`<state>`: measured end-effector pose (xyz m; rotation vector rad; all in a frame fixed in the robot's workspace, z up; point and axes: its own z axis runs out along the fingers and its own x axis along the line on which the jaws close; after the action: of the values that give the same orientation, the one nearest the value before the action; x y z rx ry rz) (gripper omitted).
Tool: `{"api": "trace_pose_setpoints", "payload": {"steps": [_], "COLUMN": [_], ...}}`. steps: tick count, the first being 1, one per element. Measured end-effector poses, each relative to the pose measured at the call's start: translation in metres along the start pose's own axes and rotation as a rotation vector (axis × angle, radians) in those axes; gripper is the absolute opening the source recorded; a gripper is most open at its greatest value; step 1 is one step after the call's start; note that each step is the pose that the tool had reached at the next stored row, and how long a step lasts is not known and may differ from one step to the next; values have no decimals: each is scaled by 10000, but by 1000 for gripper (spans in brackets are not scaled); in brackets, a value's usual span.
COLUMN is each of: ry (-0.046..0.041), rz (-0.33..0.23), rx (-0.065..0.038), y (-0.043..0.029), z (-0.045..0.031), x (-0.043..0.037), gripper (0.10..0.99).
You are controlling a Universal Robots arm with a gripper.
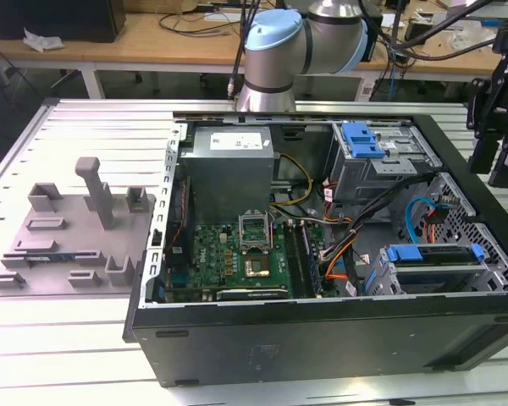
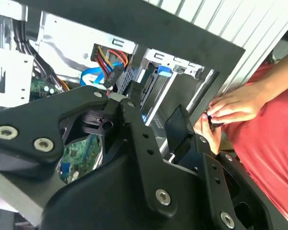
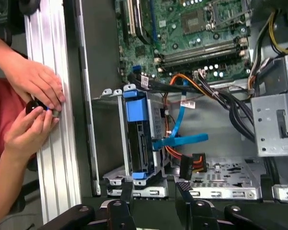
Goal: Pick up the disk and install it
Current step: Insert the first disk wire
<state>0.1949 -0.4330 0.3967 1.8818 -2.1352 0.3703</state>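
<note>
One arm (image 1: 275, 51) and one gripper (image 1: 494, 165) are at work. The gripper hangs above the end of the open computer case (image 1: 322, 338) on the exterior view's right, clear of everything inside. In the first wrist view its two fingers (image 3: 126, 191) are spread apart with nothing between them.

The disk (image 3: 137, 139) is not in the gripper. It sits on edge in the drive cage (image 3: 156, 120), its blue frame capping the dark drive body. In the exterior view that is the blue-fronted unit (image 1: 430, 254) in the near corner of the case on the exterior view's right. I count two blue carriers in all; the second blue carrier (image 1: 361, 139) sits in the bay further back.

The case also holds one power supply (image 1: 229, 165) and one motherboard (image 1: 229, 254). One blue cable (image 3: 180, 141) crosses just beside the cage. A bundle of black cables (image 3: 221, 96) and some orange wires (image 3: 175, 153) lie between the cage and the board, crowding that side of the disk.

One grey fixture plate (image 1: 59, 245) lies on the slotted table (image 1: 68, 338), right beside the case on the exterior view's left. A person in a red garment (image 3: 0, 120) has two hands (image 3: 38, 81) on the table rail outside the case wall, pinching a small dark object (image 3: 34, 106).
</note>
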Motion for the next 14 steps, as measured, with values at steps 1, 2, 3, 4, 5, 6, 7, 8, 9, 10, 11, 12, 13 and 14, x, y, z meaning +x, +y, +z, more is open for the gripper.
{"api": "trace_pose_setpoints", "payload": {"steps": [1,2,3,4,5,6,7,8,9,10,11,12,13,14], "ry": [-11,-24,-40,-46,-45,-42,-43,-39,-38,-36,-36,-34,-31,-30], "rz": [34,73,165,234,277,315,387,465,524,573,608,641,694,730], "rx": [83,178,297,311,310,304,284,255,231,211,198,186,165,150], "y": [4,8,14,17,21,26,36,57,87,121,134,138,140,141], "z": [-2,-5,-7,0,6,10,23,35,43,46,47,47,45,42], "x": [-6,-15,-34,-41,-46,-51,-64,-77,-89,-100,-106,-111,-121,-129], "gripper": [478,478,478,478,478,478,478,478,478,478,478,478,478,478]}}
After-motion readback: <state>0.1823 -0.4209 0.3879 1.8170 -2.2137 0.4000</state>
